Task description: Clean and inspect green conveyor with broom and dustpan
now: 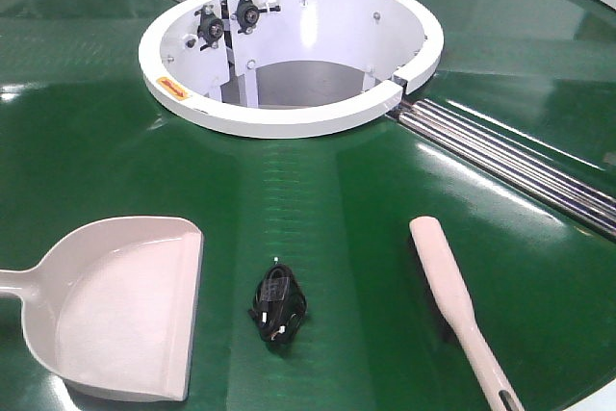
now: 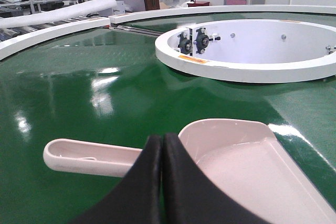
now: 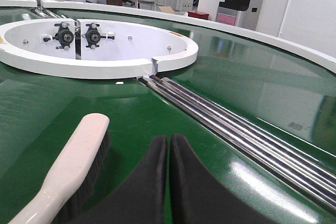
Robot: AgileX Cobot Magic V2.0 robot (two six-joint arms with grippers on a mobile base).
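Left gripper (image 2: 161, 148): jaws pressed together, empty. Dustpan (image 2: 247, 174) lies just beyond it, handle running left past the tips. Right gripper (image 3: 169, 148): also closed, empty. Broom (image 3: 71, 169) is just to its left, bristles down. Both tools lie on the conveyor (image 1: 327, 190), on the near side of the white ring (image 1: 289, 122), with a cable bundle (image 1: 277, 303) between them. Judged light, stiff, smooth plastic that may skid on the glossy belt. Grasp mid-handle.

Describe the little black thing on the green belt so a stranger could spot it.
From the white ring on the green conveyor, come toward the camera. Between the dustpan and the broom lies a small black bundle, seemingly a coiled cable. Its neighbours are pale plastic; it alone is dark and tangled.
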